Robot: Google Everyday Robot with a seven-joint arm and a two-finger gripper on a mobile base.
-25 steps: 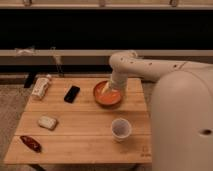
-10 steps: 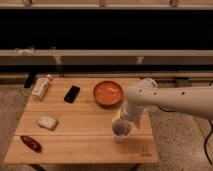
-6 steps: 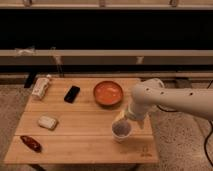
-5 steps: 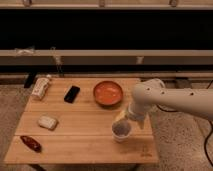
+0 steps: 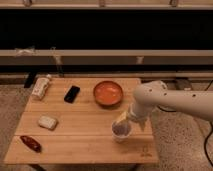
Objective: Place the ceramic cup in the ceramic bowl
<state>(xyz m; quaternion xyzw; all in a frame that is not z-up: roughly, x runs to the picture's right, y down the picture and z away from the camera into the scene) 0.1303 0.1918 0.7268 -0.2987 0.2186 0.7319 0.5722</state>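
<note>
The ceramic cup [image 5: 120, 132], small, white and round, stands on the wooden table [image 5: 80, 140] near its front right. The ceramic bowl [image 5: 108, 93], wide with an orange-red inside, sits at the back middle of the table, apart from the cup. My white arm [image 5: 170, 102] reaches in from the right. My gripper [image 5: 123, 120] is down at the cup's upper rim, right over it, and hides part of the cup.
A black phone [image 5: 72, 93] lies left of the bowl. A white bottle [image 5: 41, 86] lies at the back left corner. A pale rectangular block [image 5: 47, 122] and a red-brown object [image 5: 31, 143] lie at the front left. A dark shelf wall runs behind the table.
My arm has swung from over the bowl to the right front of the table and lowered the gripper onto the cup. The cup and bowl have stayed in place.
</note>
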